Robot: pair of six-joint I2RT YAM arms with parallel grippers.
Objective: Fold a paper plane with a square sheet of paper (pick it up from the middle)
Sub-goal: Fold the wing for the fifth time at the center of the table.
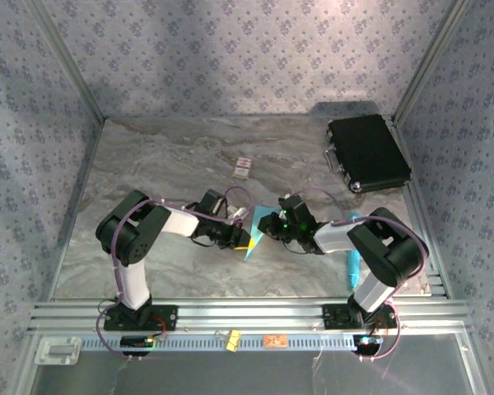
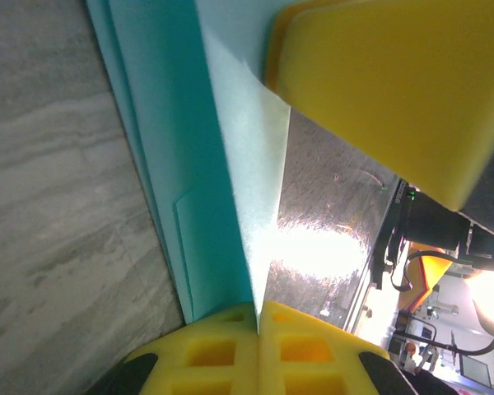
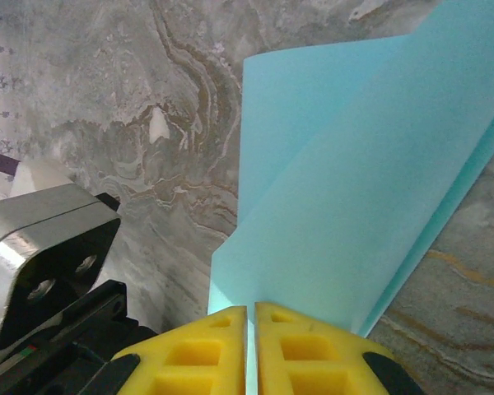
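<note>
The sheet of paper (image 1: 255, 240) is light blue, partly folded and held up off the marble table (image 1: 165, 164) between both arms. My left gripper (image 1: 240, 239) is shut on one edge of it. In the left wrist view its yellow fingers meet on the paper (image 2: 198, 148) at the gripper (image 2: 258, 306), and a yellow finger of the other arm (image 2: 395, 90) sits at the upper right. My right gripper (image 1: 271, 228) is still slightly open around the opposite edge. In the right wrist view the folded layers of paper (image 3: 354, 189) rise from the gripper (image 3: 251, 309).
A slim cyan pen-like stick (image 1: 354, 251) lies beside the right arm. A small white card with red marks (image 1: 244, 168) rests further back. A black case (image 1: 367, 154) stands at the back right. The left arm's metal wrist (image 3: 41, 255) is close by in the right wrist view.
</note>
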